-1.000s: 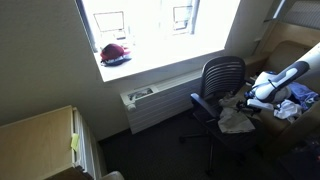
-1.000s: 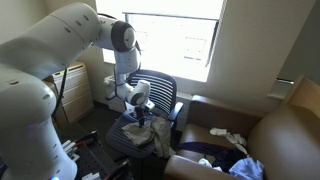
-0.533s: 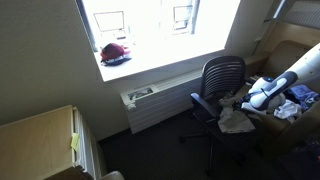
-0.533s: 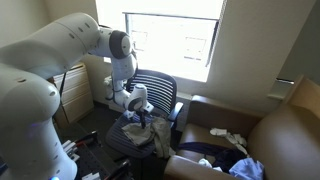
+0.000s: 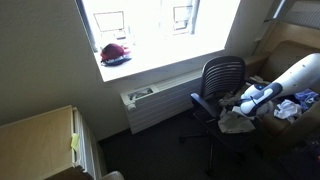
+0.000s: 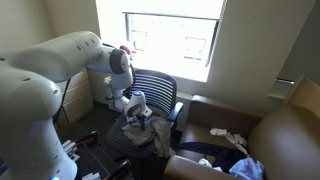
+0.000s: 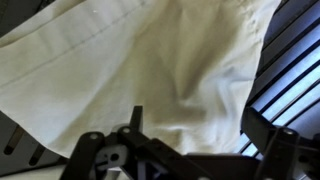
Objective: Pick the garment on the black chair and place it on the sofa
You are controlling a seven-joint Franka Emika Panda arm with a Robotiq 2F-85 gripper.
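lowered further, the jaws stand apart over the garment point(image 7: 150, 70) on the black chair point(image 5: 222, 75).

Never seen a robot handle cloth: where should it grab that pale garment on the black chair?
Likely a raised fold near the middle of the cream garment, from straight above: it lies limp and crumpled on the seat, and the black chair's slatted back blocks one side.

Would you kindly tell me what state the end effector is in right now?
End effector: looks open, jaws spread just above the pale garment on the black chair, holding nothing.
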